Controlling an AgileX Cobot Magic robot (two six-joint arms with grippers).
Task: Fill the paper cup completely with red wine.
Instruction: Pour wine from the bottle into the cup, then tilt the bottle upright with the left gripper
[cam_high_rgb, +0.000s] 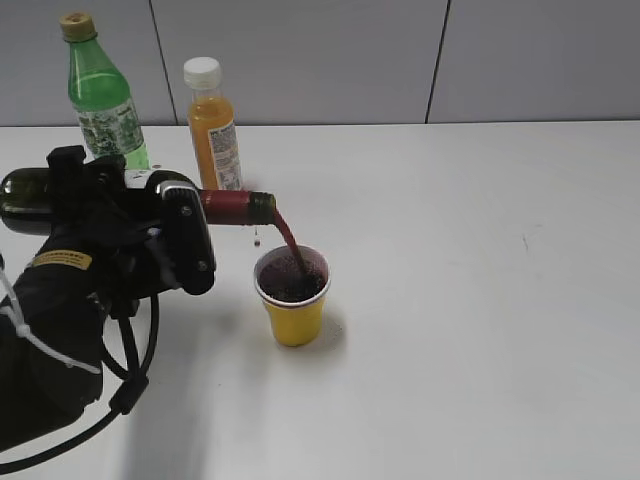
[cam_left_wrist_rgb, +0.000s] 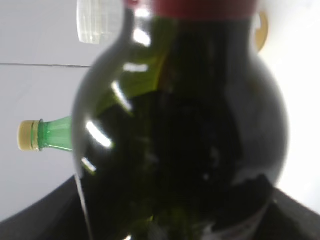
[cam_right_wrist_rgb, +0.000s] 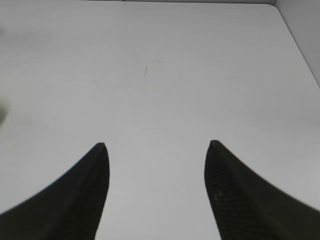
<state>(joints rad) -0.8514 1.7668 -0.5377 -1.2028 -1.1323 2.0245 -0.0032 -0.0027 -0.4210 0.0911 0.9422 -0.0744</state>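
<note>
Here, my left gripper (cam_high_rgb: 150, 240) was closed around the body of the wine bottle (cam_high_rgb: 30, 195), holding it nearly horizontal: long axis ran left to right in the exterior view, base to the left, maroon-foiled neck to the right, mouth tipped slightly down. The red wine (cam_high_rgb: 288, 240) left the mouth in a dark stream and landed in the paper cup (cam_high_rgb: 293, 297), which stood upright on the white table (cam_high_rgb: 480, 300) just right of and below the mouth. The liquid surface sat near the rim. My right gripper (cam_right_wrist_rgb: 156, 147) was spread wide, holding nothing, over bare table.
</note>
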